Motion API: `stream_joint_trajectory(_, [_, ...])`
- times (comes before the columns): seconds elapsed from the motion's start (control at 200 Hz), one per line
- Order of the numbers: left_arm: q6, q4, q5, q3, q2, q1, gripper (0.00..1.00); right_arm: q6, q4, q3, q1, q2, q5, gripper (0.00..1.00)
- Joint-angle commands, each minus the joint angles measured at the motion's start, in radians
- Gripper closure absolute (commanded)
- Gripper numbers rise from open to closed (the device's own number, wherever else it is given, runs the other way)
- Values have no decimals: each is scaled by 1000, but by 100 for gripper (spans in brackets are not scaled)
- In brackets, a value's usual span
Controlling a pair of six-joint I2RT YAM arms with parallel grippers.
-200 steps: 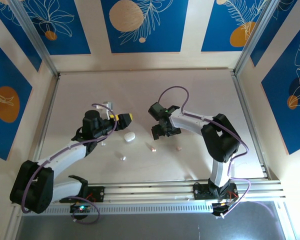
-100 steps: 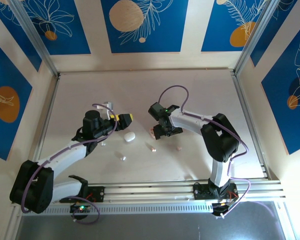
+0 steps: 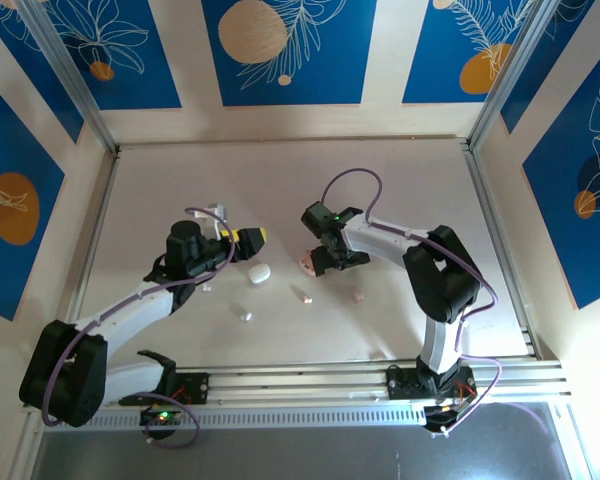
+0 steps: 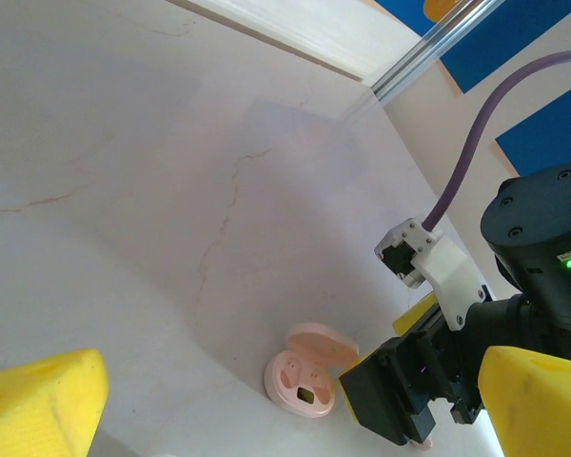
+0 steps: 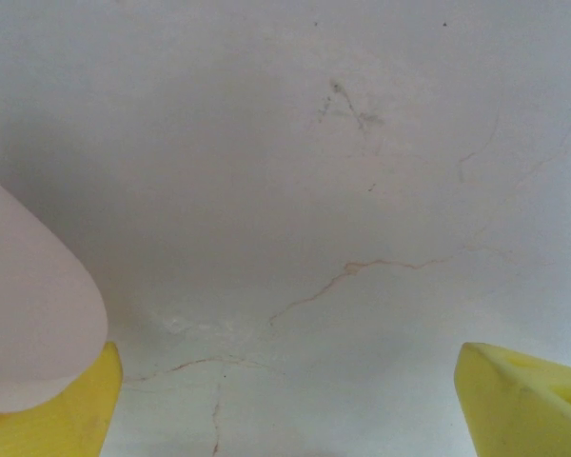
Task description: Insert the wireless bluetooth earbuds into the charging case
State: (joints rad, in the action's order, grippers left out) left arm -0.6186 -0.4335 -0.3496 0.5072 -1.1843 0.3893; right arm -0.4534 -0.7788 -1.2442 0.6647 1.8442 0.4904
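Two cases sat mid-table. The white case (image 3: 258,272), shut and pebble-smooth, lay just near of the left gripper's fingertips, and the pink case (image 3: 308,264) sat tight against the right gripper (image 3: 323,262). Seen from the left wrist, the pink case stood open with its lid tipped up. Inside were two pink hollows with a small dark patch between them, and whether a bud sat in either hollow could not be told. The left gripper was released, its yellow fingers spread wide with nothing held. The right gripper was released too. Its own camera showed bare table (image 3: 160,180) between its fingers and the pale pink lid crowding one finger; touching or not, I could not tell. The right arm's black wrist loomed just right of the open case, with a purple cable (image 3: 352,178) arching over it. The earbuds lay loose on the near side of the cases. One pink earbud (image 3: 302,295) was just near of the pink case, a second pink earbud (image 3: 358,296) lay further right, and a white earbud (image 3: 245,316) lay near of the white case. All were tiny stubs, well apart from one another.
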Motion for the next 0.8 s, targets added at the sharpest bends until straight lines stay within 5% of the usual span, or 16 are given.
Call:
stream_joint_trajectory(0.0, [14, -37, -4, -6, -5, 8, 0, 9, -21, -29, -10, 6, 4, 10])
stream_joint_trajectory(0.795, [21, -36, -1, -6, 0, 14, 0, 32, -5, -50, -60, 29, -22, 9])
